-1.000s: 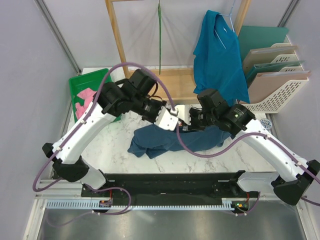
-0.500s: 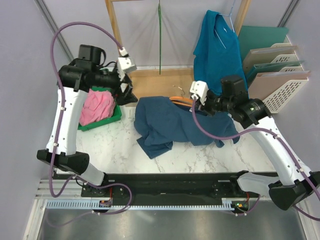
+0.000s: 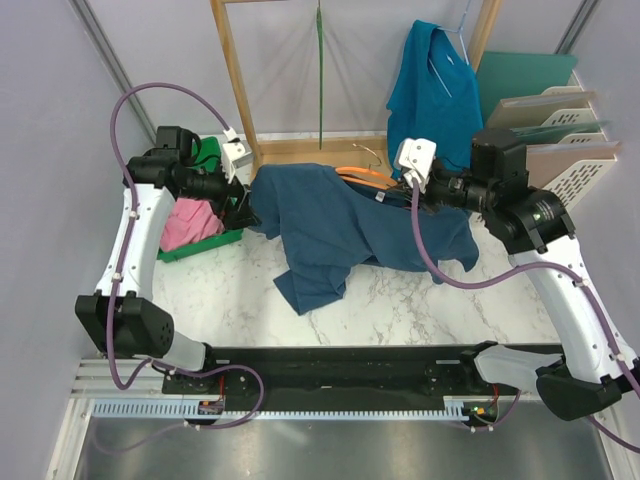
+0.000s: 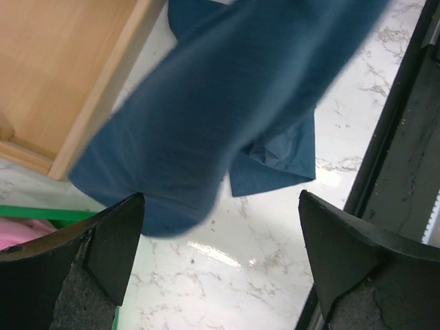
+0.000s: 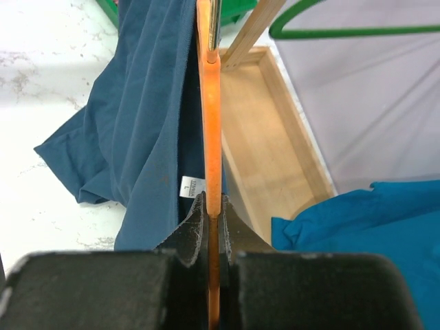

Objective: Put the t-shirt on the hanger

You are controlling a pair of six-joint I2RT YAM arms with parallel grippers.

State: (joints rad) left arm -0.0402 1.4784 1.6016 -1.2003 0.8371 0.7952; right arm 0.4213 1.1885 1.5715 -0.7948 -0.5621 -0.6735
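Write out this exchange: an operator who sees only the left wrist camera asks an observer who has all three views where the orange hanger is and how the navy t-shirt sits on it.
Operator: I see only the t-shirt beyond my open left gripper. Where is the hanger?
Observer: The right wrist view shows the hanger clamped in the right gripper.
Operator: Is the shirt on it?
Observer: From the top view, the cloth covers part of the hanger. The orange bar shows only near the right gripper, and the shirt's lower part lies on the table.

Most of the hanger beneath the t-shirt; left wrist view blurry.
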